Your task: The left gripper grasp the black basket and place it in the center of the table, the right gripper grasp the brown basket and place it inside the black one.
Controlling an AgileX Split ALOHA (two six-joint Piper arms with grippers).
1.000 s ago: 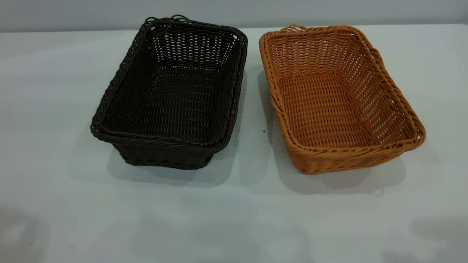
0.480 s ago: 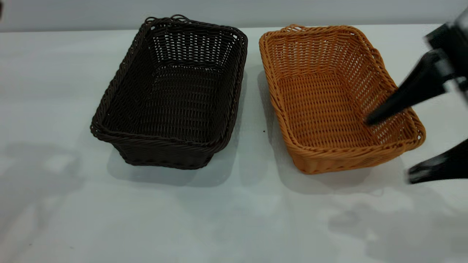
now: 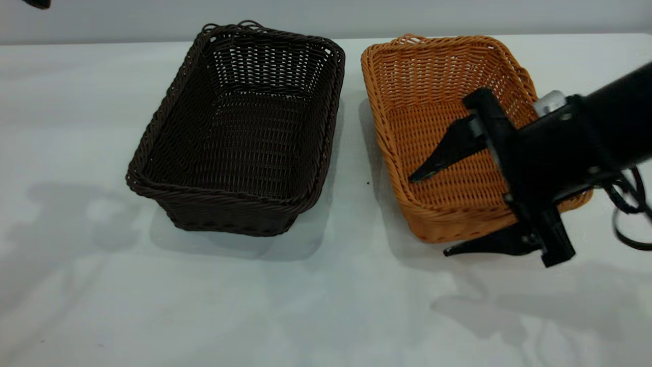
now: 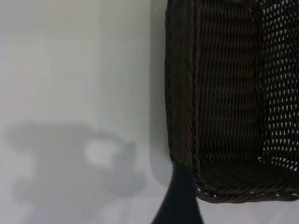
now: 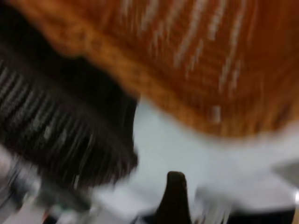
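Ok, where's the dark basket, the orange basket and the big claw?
black basket (image 3: pixel 244 148), exterior view, woven floor.
brown basket (image 3: pixel 407 66), exterior view, far inner wall.
right gripper (image 3: pixel 427 214), exterior view, midway between the open claw's tips.

The right hand (image 3: pixel 433 214) is bulky black, with long pointed fingers (image 3: pixel 443 153), a silver cylinder (image 3: pixel 550 103) and looping cables (image 3: pixel 629 204).

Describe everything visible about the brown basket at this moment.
The brown basket is a rectangular orange-tan woven wicker tray with flared sides, a braided rim and a small loop at its far end. It sits upright and empty on the white table, beside the black basket with a gap between. The right hand is open, one finger over its interior, one outside its near wall.
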